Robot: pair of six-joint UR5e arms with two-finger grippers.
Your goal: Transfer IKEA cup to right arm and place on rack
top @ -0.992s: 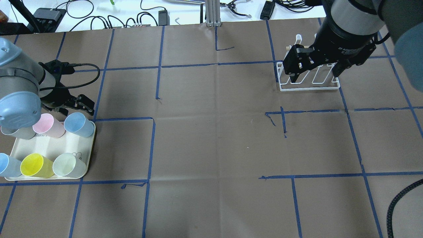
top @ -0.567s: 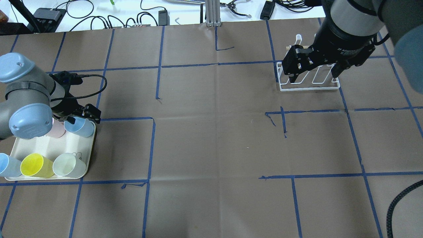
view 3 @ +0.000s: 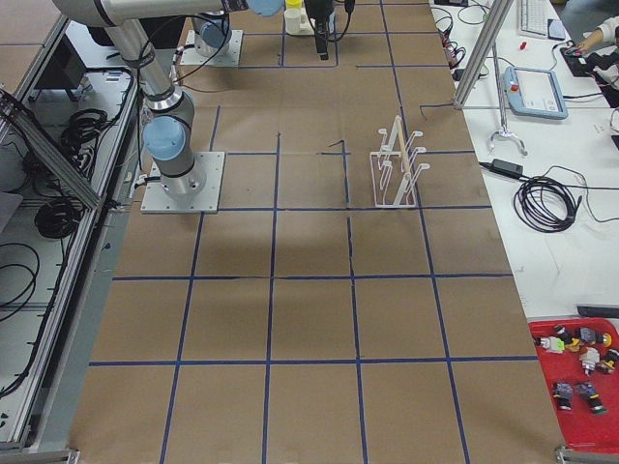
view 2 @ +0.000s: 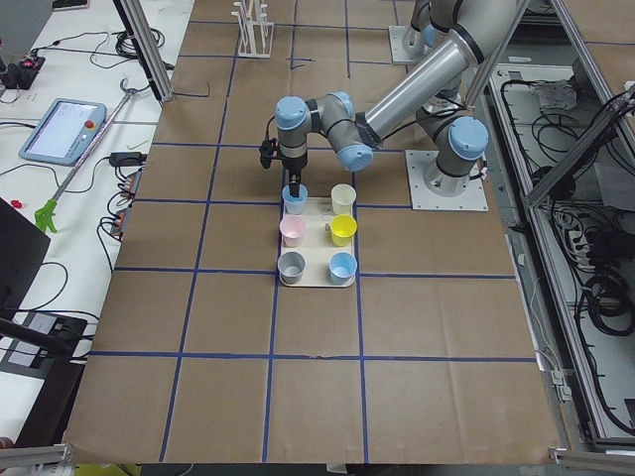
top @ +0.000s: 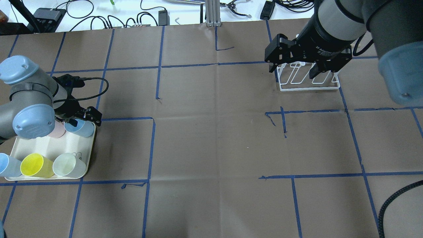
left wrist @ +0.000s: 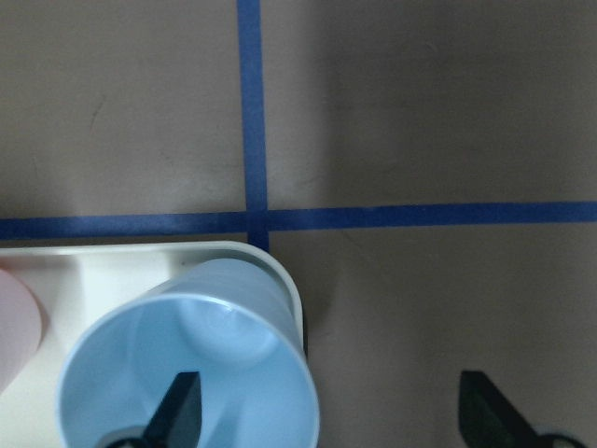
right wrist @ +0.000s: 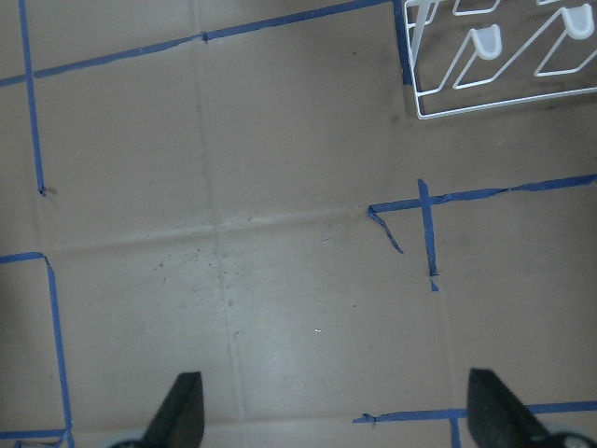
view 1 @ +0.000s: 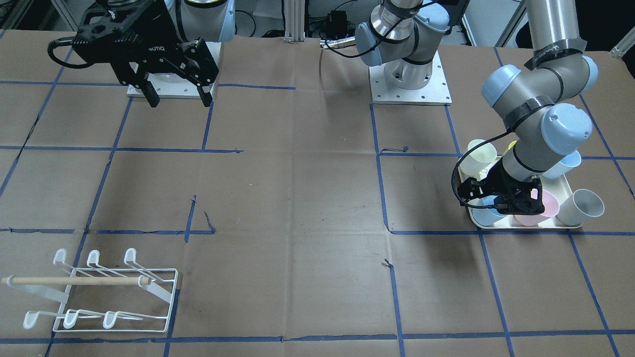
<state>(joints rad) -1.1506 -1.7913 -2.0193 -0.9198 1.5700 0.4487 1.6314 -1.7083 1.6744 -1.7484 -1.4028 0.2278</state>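
We judge this to be the very first step: picking up the cup, with the hand-over and the racking not yet begun.

Closest in, in the left wrist view, the left gripper [left wrist: 331,411] sits low over the blue cup [left wrist: 224,364]. One finger dips inside the cup's mouth and the other hangs outside it, over the bare table [top: 214,132]. The jaws are spread wide and grip nothing yet. We cannot tell whether the inner finger touches the cup wall.

The blue cup stands in the corner of the cream tray [left wrist: 112,271], just beside a pink cup [left wrist: 14,317]. Further back on the tray we see a yellow cup [top: 36,165] and other pale ones.

To our mind, the next move is to close the fingers on the wall of the blue cup and lift it straight up. That keeps it clear of the pink cup and the tray lip before it is carried toward the middle of the table.

Far across the table, the right arm [top: 337,19] holds the right gripper [view 1: 179,101] in the air. Its jaws are also spread wide and hold nothing. Beyond it stands the white wire rack [right wrist: 485,42], with no cup on its prongs, well apart from the tray.
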